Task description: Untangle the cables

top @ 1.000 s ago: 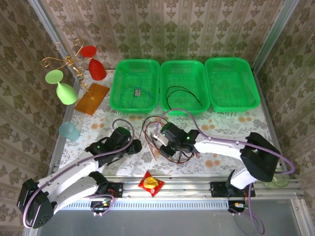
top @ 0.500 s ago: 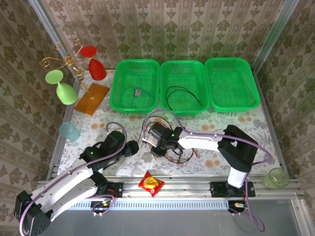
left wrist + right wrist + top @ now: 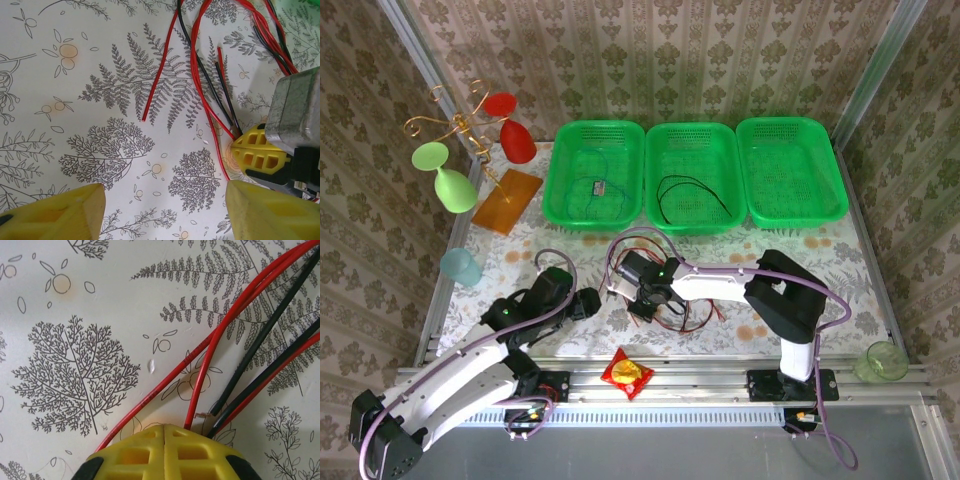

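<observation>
We see the cables (image 3: 685, 318) lying as a loose heap near the middle of the counter (image 3: 770, 250). They sit closer to its near edge than its far one, in front of the middle green basket (image 3: 696, 222). They are very slim wires, mostly bright red and black, lying in overlapping loops and crossing one another on the fern-printed cloth. From the left wrist we see several red strands (image 3: 161, 65) and black ones fanning down from the top. One red end lies free on the cloth, and the others run toward the right gripper's yellow fingertip (image 3: 257, 152).

The right gripper (image 3: 636, 300) sits at the left side of the heap with its jaws closed and its yellow fingers pressed together along one seam. From its own wrist camera, three red wires (image 3: 150, 399) and one black one run in under the tip. We cannot tell whether any of them is actually pinched.

The left gripper (image 3: 588, 300) is just left of the heap, low over the cloth, with its jaws apart and bare cloth between them. It touches no wire.

At the far edge, a thin blue-green cable (image 3: 582, 190) lies in the left green basket (image 3: 560, 165). A thin black cable (image 3: 705, 190) curves across the floor of the middle one.
</observation>
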Tool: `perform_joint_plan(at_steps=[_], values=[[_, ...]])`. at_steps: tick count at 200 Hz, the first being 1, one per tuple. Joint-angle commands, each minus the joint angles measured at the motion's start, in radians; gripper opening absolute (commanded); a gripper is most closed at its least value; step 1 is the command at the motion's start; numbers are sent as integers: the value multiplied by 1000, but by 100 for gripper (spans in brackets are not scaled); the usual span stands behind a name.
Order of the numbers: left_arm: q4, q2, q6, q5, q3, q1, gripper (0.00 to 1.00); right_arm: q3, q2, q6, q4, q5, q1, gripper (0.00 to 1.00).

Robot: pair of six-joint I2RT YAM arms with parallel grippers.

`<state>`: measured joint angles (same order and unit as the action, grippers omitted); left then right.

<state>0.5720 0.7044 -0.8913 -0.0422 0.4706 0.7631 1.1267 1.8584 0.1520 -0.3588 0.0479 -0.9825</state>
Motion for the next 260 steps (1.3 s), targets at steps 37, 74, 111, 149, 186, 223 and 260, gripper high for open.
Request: perform_joint_plan(at_steps=[37,74,111,149,186,223,260], values=[[29,-10,-1,8,30,-8,65,-19,-104,-11,-13,13,3,0],[23,-5,5,23,53,-8,65,-71,-190,-55,62,101,33,0],[6,6,3,27,63,-8,65,-51,-142,-35,46,107,36,20],[3,3,-5,35,48,-10,65,27,-41,-19,-24,46,36,28],[17,-16,-10,27,42,-11,65,52,-4,-14,-39,37,36,27],[26,-26,-11,24,33,-12,65,70,34,-18,-54,40,34,27],[31,-54,-22,23,12,-13,65,77,70,-26,-51,24,28,26]])
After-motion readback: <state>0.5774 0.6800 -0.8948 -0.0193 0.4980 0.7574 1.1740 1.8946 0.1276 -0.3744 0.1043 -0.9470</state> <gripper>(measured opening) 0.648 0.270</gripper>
